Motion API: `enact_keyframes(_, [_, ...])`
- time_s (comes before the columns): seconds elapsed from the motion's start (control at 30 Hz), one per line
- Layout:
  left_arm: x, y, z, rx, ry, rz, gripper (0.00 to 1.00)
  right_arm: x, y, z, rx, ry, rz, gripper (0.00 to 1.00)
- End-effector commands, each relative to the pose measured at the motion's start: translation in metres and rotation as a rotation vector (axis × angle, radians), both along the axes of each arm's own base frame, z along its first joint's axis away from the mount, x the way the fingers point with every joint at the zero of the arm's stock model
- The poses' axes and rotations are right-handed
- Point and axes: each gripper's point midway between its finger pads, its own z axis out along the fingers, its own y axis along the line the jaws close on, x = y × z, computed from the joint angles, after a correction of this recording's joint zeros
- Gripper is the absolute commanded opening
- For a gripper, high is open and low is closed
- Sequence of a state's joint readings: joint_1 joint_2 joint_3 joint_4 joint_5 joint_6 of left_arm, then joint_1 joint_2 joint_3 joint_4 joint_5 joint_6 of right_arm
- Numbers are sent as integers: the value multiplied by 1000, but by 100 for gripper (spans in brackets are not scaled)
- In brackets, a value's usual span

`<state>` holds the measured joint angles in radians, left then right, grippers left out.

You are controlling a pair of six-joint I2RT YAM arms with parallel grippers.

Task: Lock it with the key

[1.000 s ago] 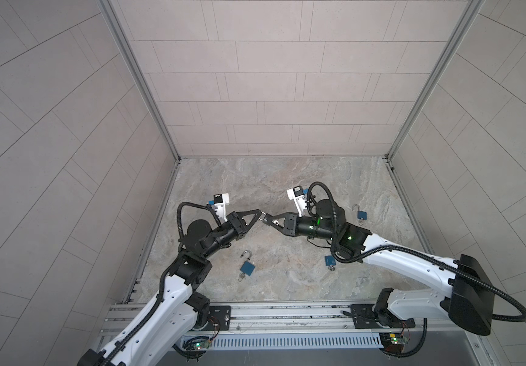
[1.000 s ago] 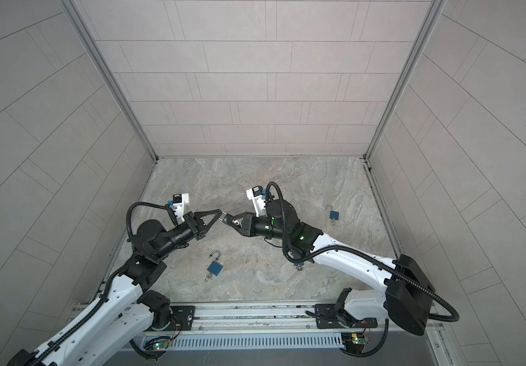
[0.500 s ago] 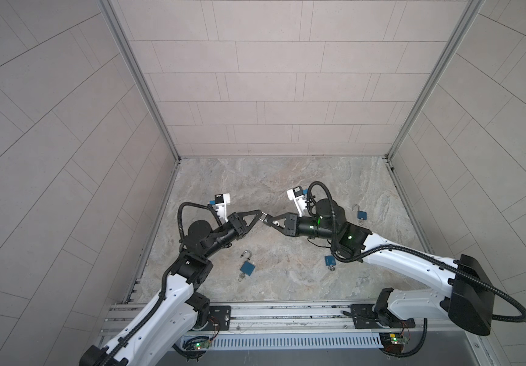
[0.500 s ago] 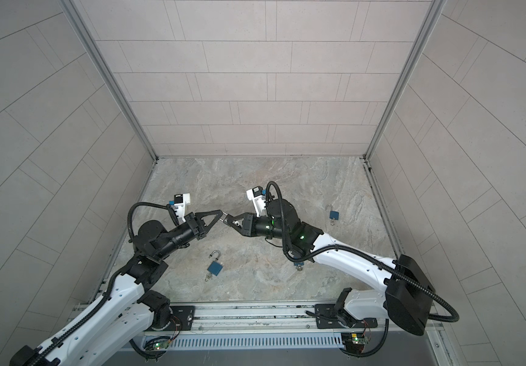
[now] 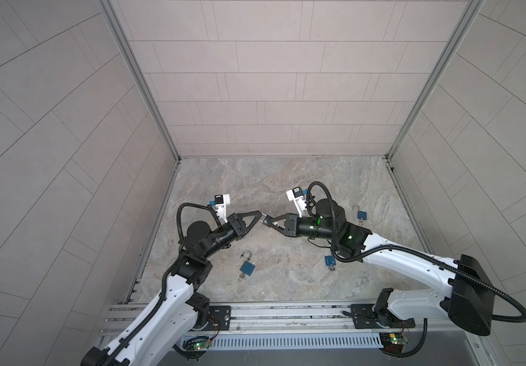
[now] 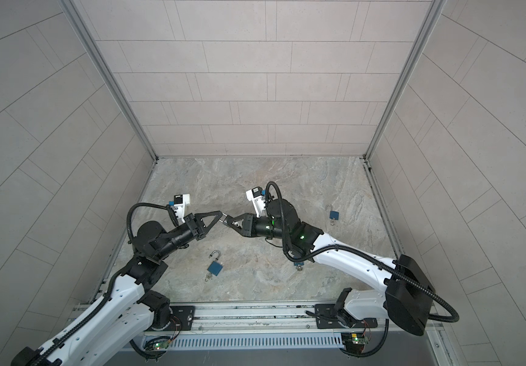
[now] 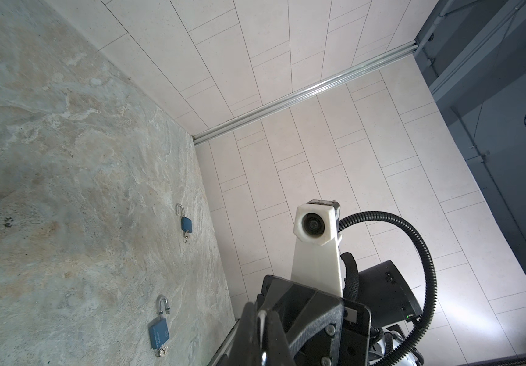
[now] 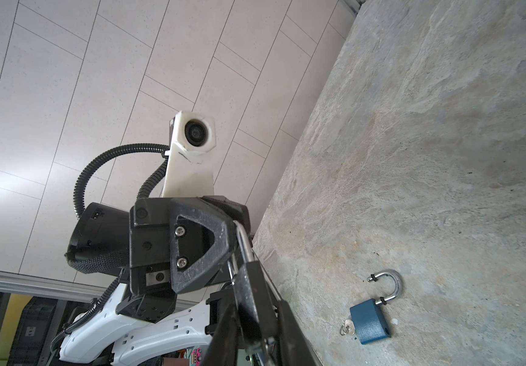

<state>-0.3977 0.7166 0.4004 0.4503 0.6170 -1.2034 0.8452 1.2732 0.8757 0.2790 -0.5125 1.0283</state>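
Above the table (image 5: 287, 190), the left gripper (image 5: 259, 215) is clamped on the shackle (image 8: 243, 242) of a padlock (image 5: 264, 218). The right gripper (image 5: 268, 220) pinches that padlock's body. Three open blue padlocks (image 5: 247, 267) lie on the table below.

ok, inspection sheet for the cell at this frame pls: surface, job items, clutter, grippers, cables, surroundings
Surface: stone-pattern tabletop, no damage seen.
Job's things: three blue padlocks lie flat, shackles open, keys inserted: left padlock, middle padlock partly under the right arm, right padlock. A fourth, the held padlock, shows only its silver shackle.
Clutter: nothing seen.
Grippers: left gripper shut, tips at that shackle; right gripper closed on the held padlock. Both are above the table.
Cables: left arm's conduit and right arm's conduit loop free; no snag seen.
Surroundings: tiled walls on three sides; mounting rail in front.
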Motion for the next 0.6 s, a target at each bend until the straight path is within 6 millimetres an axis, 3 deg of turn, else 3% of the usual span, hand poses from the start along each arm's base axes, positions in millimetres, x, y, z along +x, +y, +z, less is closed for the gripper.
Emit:
enact_keyframes(0.0, [-3,-3,-13,16,15,-32,0,-7,-2,50,119,-101,21,0])
enact_keyframes(0.57, [-8,-10,-12,-19,3,-89,0,-2,7,64,182,-101,31,0])
